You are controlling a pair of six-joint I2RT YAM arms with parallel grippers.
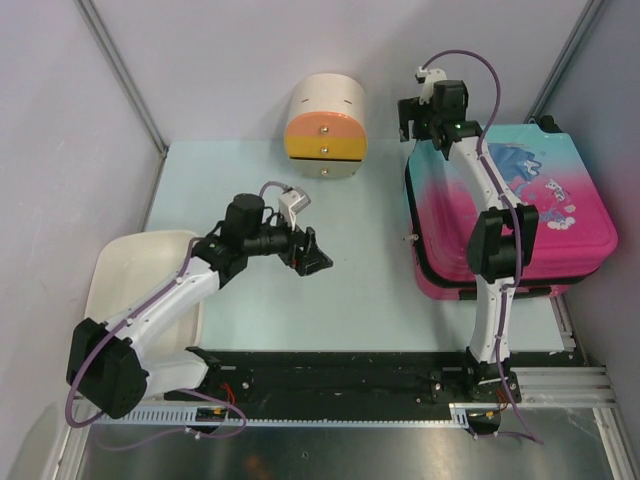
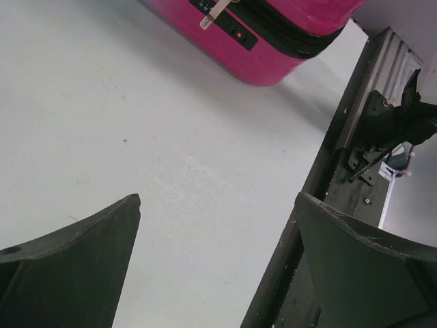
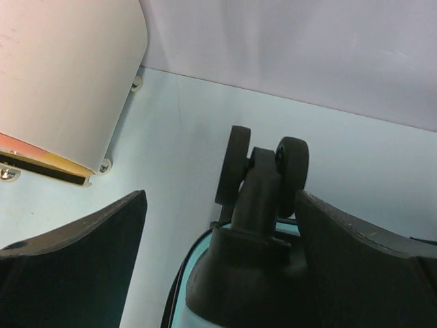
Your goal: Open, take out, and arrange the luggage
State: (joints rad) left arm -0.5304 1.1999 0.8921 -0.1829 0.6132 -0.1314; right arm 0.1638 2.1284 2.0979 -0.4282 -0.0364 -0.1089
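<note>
While the luggage (image 1: 560, 235) lies flat and closed on the right part of the table (image 1: 350, 300), with its teal end far and its pink end near, nothing is opened or taken out yet. I therefore judge that the step in hand is the opening itself.

At the far left corner of the case hangs the right gripper (image 1: 415, 120), with its jaws spread wide. In its wrist view the black double wheel (image 3: 263, 171) stands between the two fingers and touches neither, so this gripper holds nothing. Over the bare middle of the table hovers the left gripper (image 1: 312, 255), well apart from the case, and its jaws are also wide and empty. Its camera looks toward the pink side wall. A black zip band (image 2: 287, 37) runs along this wall, and a pale zipper pull (image 2: 210, 17) sticks out beside a small lock (image 2: 239, 33).

To do this step well, I think the left arm should come in low and level with that side wall and narrow its jaws only when the pull is between the fingertips. The pull is thin and can slip away easily. Then the arm should follow the line of the zip band around the corner and not drag straight, because a straight drag will probably slide the whole case.

The right arm can steady the shell at the wheel corner — better on the stiff stem than on the wheels, which may turn. It should also stay away from the cream box (image 1: 325, 125), which stands near on its left.
</note>
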